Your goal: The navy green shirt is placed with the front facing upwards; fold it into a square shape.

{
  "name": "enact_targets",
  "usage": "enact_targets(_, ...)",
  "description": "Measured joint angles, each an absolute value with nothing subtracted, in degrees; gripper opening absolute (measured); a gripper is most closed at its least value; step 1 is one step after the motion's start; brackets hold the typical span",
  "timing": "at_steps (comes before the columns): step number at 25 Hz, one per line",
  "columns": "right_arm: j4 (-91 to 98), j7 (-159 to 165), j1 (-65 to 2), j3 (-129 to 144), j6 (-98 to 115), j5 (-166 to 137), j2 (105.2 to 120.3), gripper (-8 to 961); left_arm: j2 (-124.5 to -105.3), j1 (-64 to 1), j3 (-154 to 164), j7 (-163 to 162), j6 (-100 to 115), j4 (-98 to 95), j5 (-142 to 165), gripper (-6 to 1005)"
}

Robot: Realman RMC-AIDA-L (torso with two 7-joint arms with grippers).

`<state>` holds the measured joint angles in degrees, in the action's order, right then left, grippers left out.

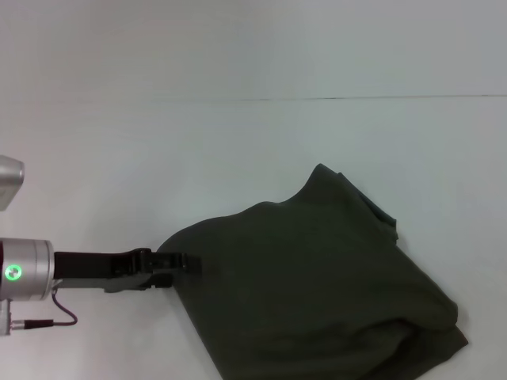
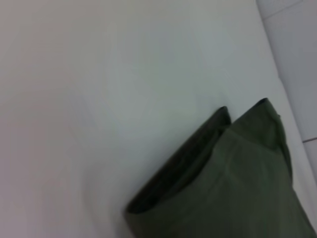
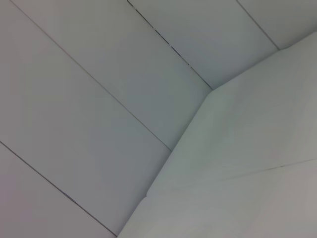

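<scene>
shirt: the dark olive-green cotton shirt [image 1: 317,293] lies bunched on the white table [image 1: 238,142], toward the right and near side of the head view, plain side up, no lettering visible; its near edge runs out of view.
left gripper: the black left gripper [image 1: 176,261] reaches in low from the left and touches the shirt's left edge; whether its jaws pinch cloth or stand apart, i cannot tell.
left wrist view: a rolled, doubled hem of the shirt [image 2: 223,183] lies on the table.
right gripper: not in view; its camera shows only wall panels and table.
stage: by my judgement far from a square; the cloth is a rumpled heap.
risk: a thin pinch could slip off the hem; a pull on one edge could drag the whole heap instead of spreading it, and trapped folds would spoil any square.
</scene>
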<state>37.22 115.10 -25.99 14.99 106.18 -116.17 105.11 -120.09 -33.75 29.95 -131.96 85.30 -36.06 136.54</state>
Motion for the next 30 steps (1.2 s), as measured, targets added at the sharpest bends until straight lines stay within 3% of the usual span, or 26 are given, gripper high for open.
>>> enact_targets(30, 36.3, 114.4, -26.6, 15.5, 105.5, -116.5, 105.36, 786, -119.87, -37.0, 34.6, -137.7, 80.3, -37.7, 140.3, 854)
